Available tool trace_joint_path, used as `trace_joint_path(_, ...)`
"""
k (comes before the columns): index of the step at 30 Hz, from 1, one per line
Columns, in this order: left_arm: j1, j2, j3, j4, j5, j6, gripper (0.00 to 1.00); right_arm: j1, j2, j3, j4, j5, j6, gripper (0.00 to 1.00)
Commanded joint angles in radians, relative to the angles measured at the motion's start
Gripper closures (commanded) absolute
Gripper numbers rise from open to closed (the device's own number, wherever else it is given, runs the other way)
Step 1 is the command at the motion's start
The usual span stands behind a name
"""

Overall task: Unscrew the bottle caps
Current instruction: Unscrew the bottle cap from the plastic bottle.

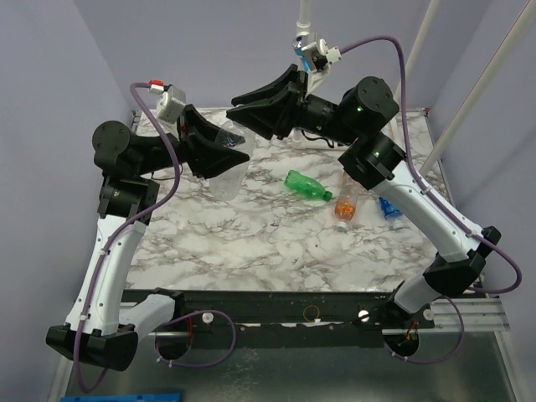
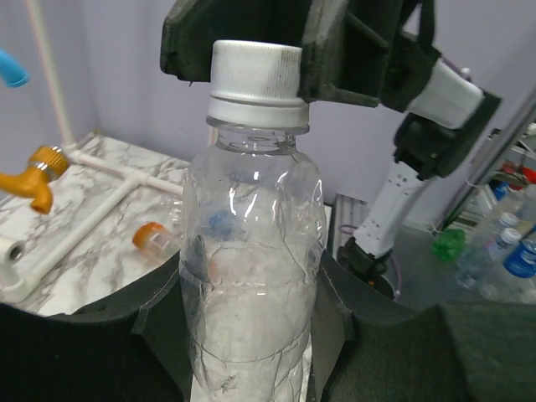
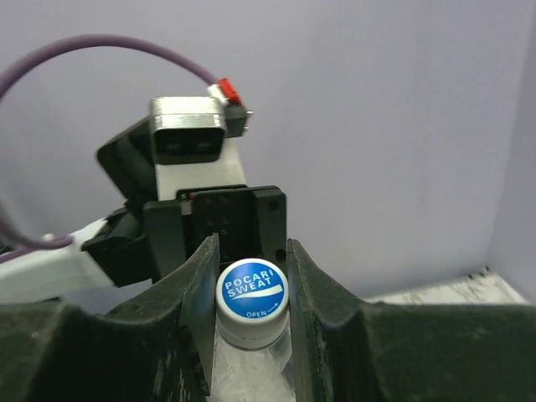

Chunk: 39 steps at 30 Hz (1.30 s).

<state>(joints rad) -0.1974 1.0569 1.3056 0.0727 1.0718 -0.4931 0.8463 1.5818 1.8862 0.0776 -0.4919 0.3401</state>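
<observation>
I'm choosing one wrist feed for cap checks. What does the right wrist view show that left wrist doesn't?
Only right wrist: the blue printed top of the cap, pinched between the right fingers. Only left wrist: an orange bottle lying on the table, an orange tap. Both: the clear body of the bottle in the left fingers, the cap's white side on the bottle neck.

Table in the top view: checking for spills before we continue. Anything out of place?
No spill shows. The green bottle, orange bottle and blue-labelled bottle lie on their sides rather than upright.
</observation>
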Motion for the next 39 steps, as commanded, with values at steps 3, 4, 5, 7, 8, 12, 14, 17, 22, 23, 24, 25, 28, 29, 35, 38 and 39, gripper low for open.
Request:
trace_joint_path(3,-0.011,0.025,0.062,0.13,0.175,-0.265,0.82,0.03,-0.014,-0.014,0.087,-0.458,0.011,1.0)
trace_joint_path(4,-0.012,0.023,0.063,0.131,0.178,-0.267,0.82,0.027,-0.011,-0.007,0.081,-0.465,0.009,0.99)
trace_joint_path(5,-0.013,0.02,0.063,0.131,0.178,-0.266,0.83,0.024,-0.012,-0.003,0.075,-0.468,0.008,0.99)
trace_joint_path(7,-0.014,0.014,0.06,0.132,0.178,-0.251,0.84,0.019,-0.017,-0.001,0.061,-0.433,-0.004,0.99)
trace_joint_path(8,-0.013,0.01,0.057,0.129,0.18,-0.23,0.88,0.018,-0.022,0.003,0.04,-0.382,-0.021,0.99)
trace_joint_path(12,-0.013,-0.01,0.039,0.054,0.128,-0.07,1.0,0.019,0.002,0.102,-0.101,-0.003,-0.005,0.25)
trace_joint_path(14,-0.013,-0.033,0.017,0.0,0.058,0.034,1.0,0.024,0.027,0.152,-0.17,0.101,0.006,0.03)
trace_joint_path(17,-0.013,-0.078,-0.03,-0.061,-0.082,0.214,0.99,0.048,0.069,0.217,-0.274,0.228,-0.001,0.0)
trace_joint_path(22,-0.013,-0.096,-0.057,-0.138,-0.361,0.388,1.0,0.093,0.137,0.32,-0.398,0.386,-0.044,0.03)
trace_joint_path(23,-0.013,-0.09,-0.053,-0.149,-0.397,0.408,1.0,0.102,0.15,0.333,-0.411,0.411,-0.054,0.04)
trace_joint_path(24,-0.013,-0.089,-0.052,-0.155,-0.424,0.422,1.0,0.107,0.16,0.348,-0.424,0.44,-0.056,0.06)
trace_joint_path(25,-0.013,-0.089,-0.055,-0.155,-0.446,0.432,1.0,0.108,0.17,0.359,-0.432,0.454,-0.058,0.07)
trace_joint_path(28,-0.013,-0.095,-0.066,-0.156,-0.46,0.454,1.0,0.112,0.175,0.36,-0.42,0.482,-0.05,0.14)
trace_joint_path(29,-0.013,-0.097,-0.072,-0.156,-0.457,0.456,1.0,0.112,0.173,0.355,-0.413,0.486,-0.046,0.17)
trace_joint_path(35,-0.013,-0.106,-0.09,-0.156,-0.445,0.449,1.0,0.112,0.16,0.307,-0.329,0.48,-0.028,0.35)
trace_joint_path(38,-0.014,-0.108,-0.093,-0.156,-0.432,0.443,1.0,0.113,0.162,0.3,-0.307,0.467,-0.02,0.39)
trace_joint_path(39,-0.014,-0.109,-0.094,-0.156,-0.428,0.44,1.0,0.113,0.167,0.302,-0.306,0.463,-0.016,0.42)
